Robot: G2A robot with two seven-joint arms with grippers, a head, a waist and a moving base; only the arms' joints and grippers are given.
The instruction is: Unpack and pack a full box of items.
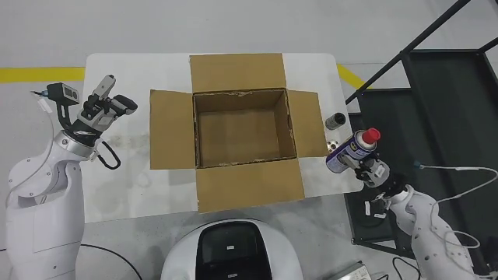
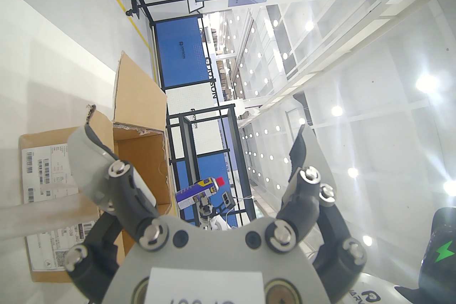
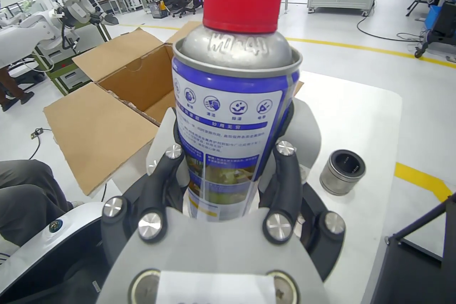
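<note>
Box gapes upward, flaps splayed; metal cylinder beside.

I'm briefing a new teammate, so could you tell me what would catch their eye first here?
A red-capped spray can clamped in the right gripper, at the right edge of the table. Mid-table sits an open cardboard box, flaps spread; a small metal cylinder rests beside its right flap.

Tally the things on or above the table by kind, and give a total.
Box: 1
Spray can: 1
Metal bearing: 1
Metal flange: 1
Total: 4
</note>
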